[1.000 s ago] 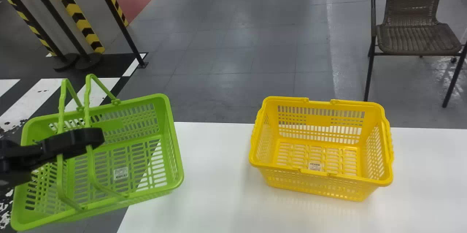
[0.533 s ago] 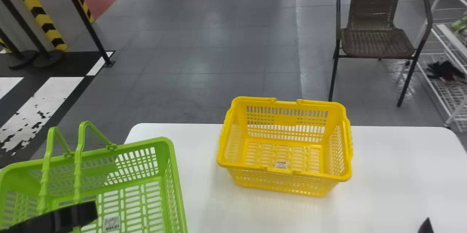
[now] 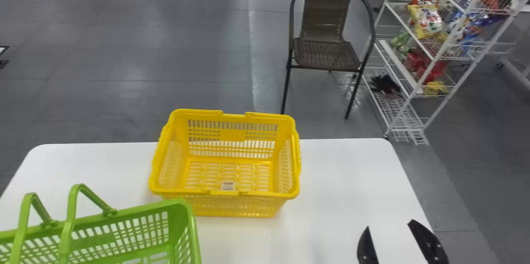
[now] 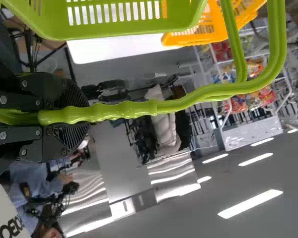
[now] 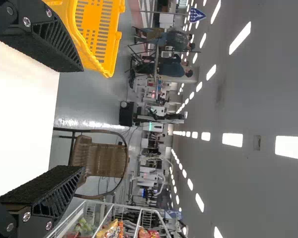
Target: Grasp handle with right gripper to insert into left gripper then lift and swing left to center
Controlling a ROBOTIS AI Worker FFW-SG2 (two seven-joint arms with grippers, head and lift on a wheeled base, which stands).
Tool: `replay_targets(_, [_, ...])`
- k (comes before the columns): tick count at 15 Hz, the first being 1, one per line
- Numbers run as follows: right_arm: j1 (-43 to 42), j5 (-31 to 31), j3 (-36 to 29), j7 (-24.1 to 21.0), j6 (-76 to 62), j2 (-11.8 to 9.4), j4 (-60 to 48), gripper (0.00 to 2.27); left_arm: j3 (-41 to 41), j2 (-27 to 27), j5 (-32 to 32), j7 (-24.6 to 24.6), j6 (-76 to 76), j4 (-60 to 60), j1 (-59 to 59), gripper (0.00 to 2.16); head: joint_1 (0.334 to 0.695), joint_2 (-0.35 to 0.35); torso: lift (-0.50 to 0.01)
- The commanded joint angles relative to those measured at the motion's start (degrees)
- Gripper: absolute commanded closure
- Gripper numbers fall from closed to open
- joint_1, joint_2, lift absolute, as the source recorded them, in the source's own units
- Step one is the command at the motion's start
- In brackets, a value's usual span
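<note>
Glossy plastic green handle (image 4: 124, 110), smooth plastic yellow basket (image 3: 244, 207), shiny floor (image 3: 165, 65), woven chair (image 3: 327, 55)

My right hand (image 3: 390, 224) comes in from the bottom edge, right of centre, its two black fingertips apart above the white desk (image 3: 339, 173). At my lower left is the green shopping basket (image 3: 140, 211), cut off by the view's edge, its two handles (image 3: 67, 231) standing up. Farther forward, the yellow shopping basket (image 3: 232, 208) sits upright near the desk's far edge, its handles folded down. Beyond the desk I see a brown wicker armchair (image 3: 327, 53), and right of it a white wire rack (image 3: 445, 53) holding snack bags (image 3: 425, 20).
</note>
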Motion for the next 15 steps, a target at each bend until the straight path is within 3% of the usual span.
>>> replay_targets(1, [0.11,0.00,0.31,0.01,0.20,0.00,-0.75,0.13,-6.33,-1.09,0.00,2.31,0.07,-1.33,-0.41,2.13,0.695,-0.203,0.000])
replay_targets(5, [0.99,0.00,1.10,-0.08,0.55,0.09,-3.12,0.13,-16.70,-3.64,-2.64,6.53,0.07,-1.24,-4.89,2.13,0.695,-0.339,0.000])
replay_targets(9, [2.04,0.27,1.45,0.01,1.08,0.09,-5.76,0.13,-22.50,-5.57,-7.65,8.73,0.07,-0.10,-7.35,2.13,0.695,-0.350,0.000])
replay_targets(15, [2.83,0.79,1.89,0.01,1.60,0.09,-7.43,0.13,-25.14,-5.48,-7.73,11.63,0.07,2.80,-8.85,2.13,0.695,-0.350,0.000])
